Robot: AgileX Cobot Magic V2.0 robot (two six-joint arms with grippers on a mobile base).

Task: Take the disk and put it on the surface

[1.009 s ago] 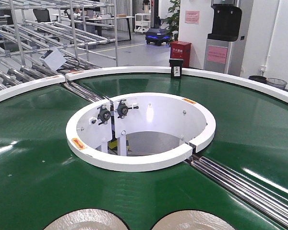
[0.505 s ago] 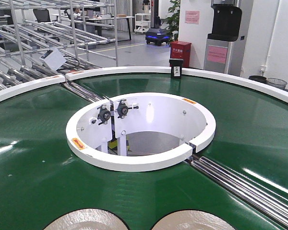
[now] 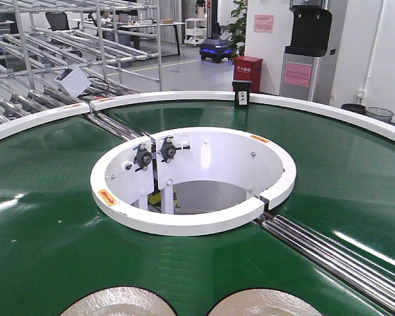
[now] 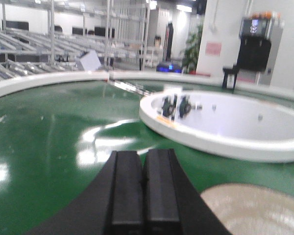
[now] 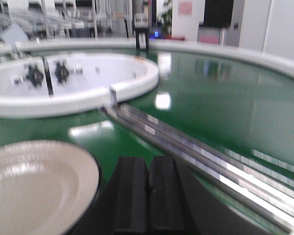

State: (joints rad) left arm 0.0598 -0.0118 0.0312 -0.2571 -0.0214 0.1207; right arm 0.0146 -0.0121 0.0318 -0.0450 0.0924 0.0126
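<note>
Left gripper and right gripper are seen closed, empty, over the green belt; a disk lies at its near edge, so jaws should be opened before its rim is approached.

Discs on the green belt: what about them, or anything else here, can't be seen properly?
Front view: left disc and right disc are cut off by the bottom edge; only far rims show.
Left wrist view: disc blurred, cut by right and bottom edges.
Right wrist view: disc cut by left and bottom edges.
Front view: sign, writing too small to read.
Surface for placing: in no view.
</note>
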